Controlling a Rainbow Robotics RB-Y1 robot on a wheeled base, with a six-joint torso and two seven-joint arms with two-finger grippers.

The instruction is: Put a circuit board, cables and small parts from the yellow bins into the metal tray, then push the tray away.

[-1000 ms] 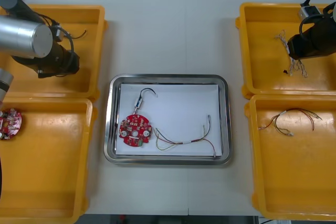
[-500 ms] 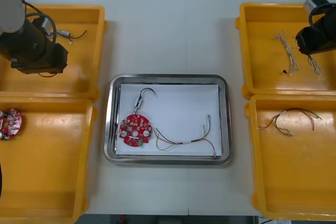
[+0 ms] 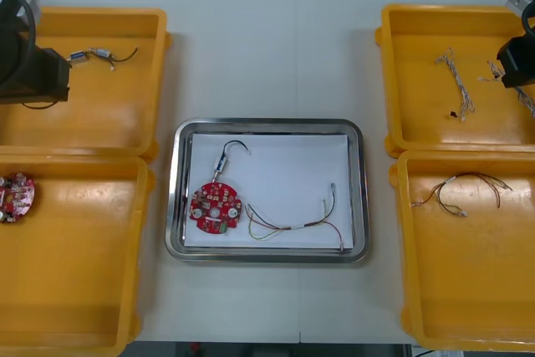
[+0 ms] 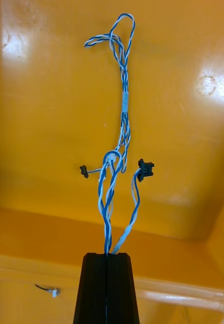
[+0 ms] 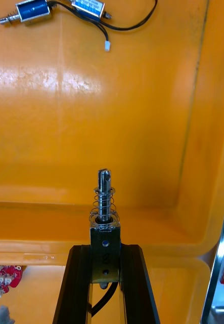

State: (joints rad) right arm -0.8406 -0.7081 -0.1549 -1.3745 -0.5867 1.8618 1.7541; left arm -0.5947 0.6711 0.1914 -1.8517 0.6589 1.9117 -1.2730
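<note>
"Silvery metal, is it, what the left end effector (image 5: 105,248) has?"

"Yes, a small metal part with a coil spring round a pin (image 5: 104,202). It is clamped between the two black fingers, above the far left yellow bin (image 3: 109,110). A black lead hangs from its back end, between the fingers."

"Which way does it point?"

"Its long axis runs in line with the fingers, and the pin's tip points straight away from them."

"And the right end effector (image 4: 107,255)?"

"Its fingers are pressed together on a thin twisted blue and white cable (image 4: 112,202), over the far right yellow bin (image 3: 418,114). The cable leaves the fingertips lengthwise, away from them, as loose strands. One of the strands ends in a little black connector."

"What about the tray?"

"The shiny metal tray with a white inside (image 3: 172,198) sits in the middle of the light table (image 3: 267,56), between the bins. A round red circuit board (image 3: 215,206) lies near its left side. Just beside the board is a second small metal part on a black lead (image 3: 226,158). A red and yellow cable (image 3: 292,226) stretches across toward the tray's right side."
</note>
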